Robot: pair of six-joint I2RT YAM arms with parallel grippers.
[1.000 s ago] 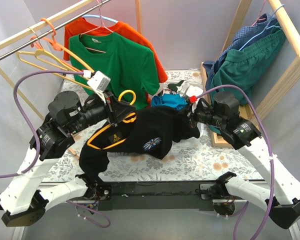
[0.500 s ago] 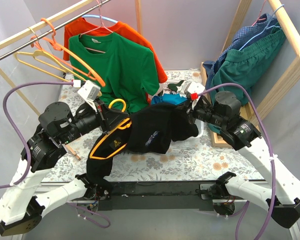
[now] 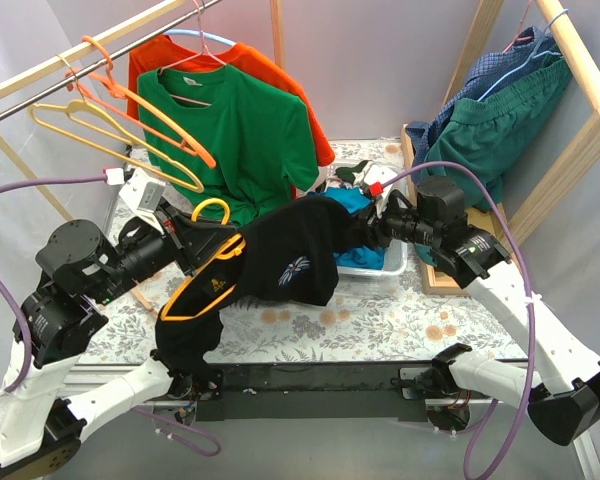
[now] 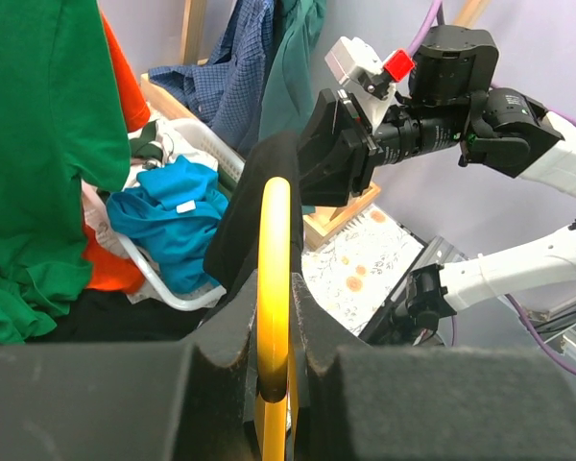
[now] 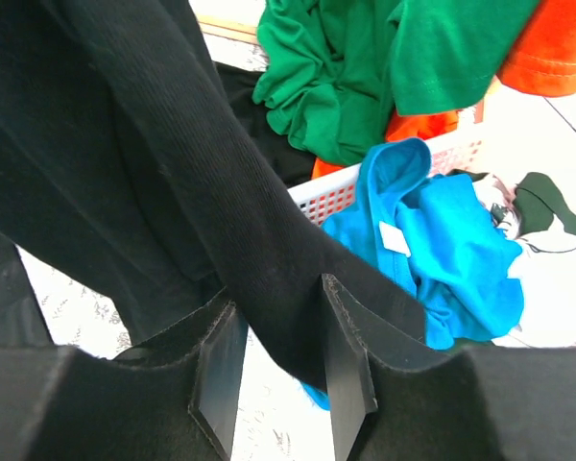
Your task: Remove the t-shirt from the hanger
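The left gripper (image 4: 274, 357) is closed on the yellow-orange hanger (image 4: 274, 245), whose rod is pinched between the two fingers (image 4: 226, 351). The hanger's hook is seen above the gripper in the top view, and its frame is laid against the left part of the black t-shirt (image 3: 290, 255). Whether the frame is inside the neck cannot be told.

The right gripper (image 5: 283, 351) is part open around a fold of the same t-shirt, with the dark cloth between its fingers (image 5: 350, 379). The t-shirt is thus held off the worktop (image 3: 380, 320) between the two arms, above its middle. The left end is draped down toward the near edge, close to the near left corner.

Under the right gripper, right of centre, a white basket (image 3: 395, 262) is set, and a blue garment (image 5: 442, 259) is heaped in it. Toward the far left corner a green t-shirt (image 3: 240, 130) is hung from a rail, with an orange t-shirt (image 3: 300, 95) behind it. Along the right edge a wooden rack (image 3: 580, 60) is hung with blue and dark green clothes.
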